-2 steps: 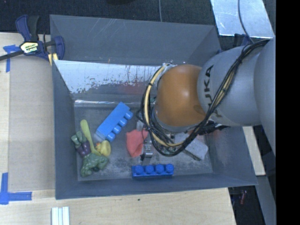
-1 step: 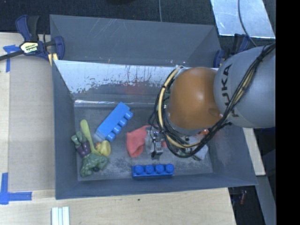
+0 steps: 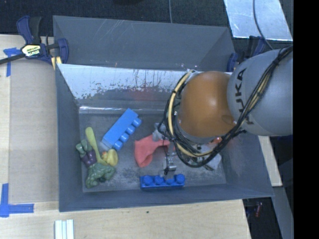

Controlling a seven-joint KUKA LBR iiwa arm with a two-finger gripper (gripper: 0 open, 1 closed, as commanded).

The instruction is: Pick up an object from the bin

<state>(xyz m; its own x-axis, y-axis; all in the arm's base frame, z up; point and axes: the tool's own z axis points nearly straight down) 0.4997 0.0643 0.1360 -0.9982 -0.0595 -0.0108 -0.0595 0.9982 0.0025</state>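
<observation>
My gripper (image 3: pixel 169 167) reaches down under the arm's orange cover, right of the bin's middle. It is just right of a crumpled red piece (image 3: pixel 144 151) and just above a long dark blue brick (image 3: pixel 162 181) that lies along the bin's front wall. Whether it touches either, I cannot tell. A larger light blue brick (image 3: pixel 121 128) lies tilted further left, apart from the gripper.
At the bin's left end is a small heap: a yellow-green stick-like toy (image 3: pixel 91 137), a yellow lump (image 3: pixel 110 157), a purple piece (image 3: pixel 89 157) and a green lump (image 3: pixel 99 174). The arm and its cover hide the bin's right part.
</observation>
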